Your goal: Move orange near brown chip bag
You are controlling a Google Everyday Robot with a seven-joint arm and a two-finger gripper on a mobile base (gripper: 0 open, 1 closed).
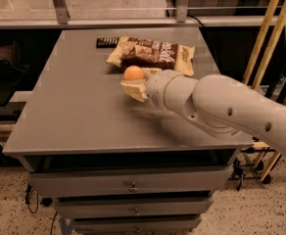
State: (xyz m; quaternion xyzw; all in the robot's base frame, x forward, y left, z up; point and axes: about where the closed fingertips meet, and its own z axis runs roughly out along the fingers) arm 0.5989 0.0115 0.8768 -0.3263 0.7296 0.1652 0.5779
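Orange pinched between fingers over table, just beside brown chip bag.

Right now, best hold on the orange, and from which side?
Across the orange's middle, a finger each side: a smooth ball, so off-centre pads would likely slip. Come from the right side, since the brown chip bag lies just behind. The gripper holds it that way, beside the bag.

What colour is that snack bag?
The chip bag is dark brown with cream ends, camera view. The gripper holds the orange near it.
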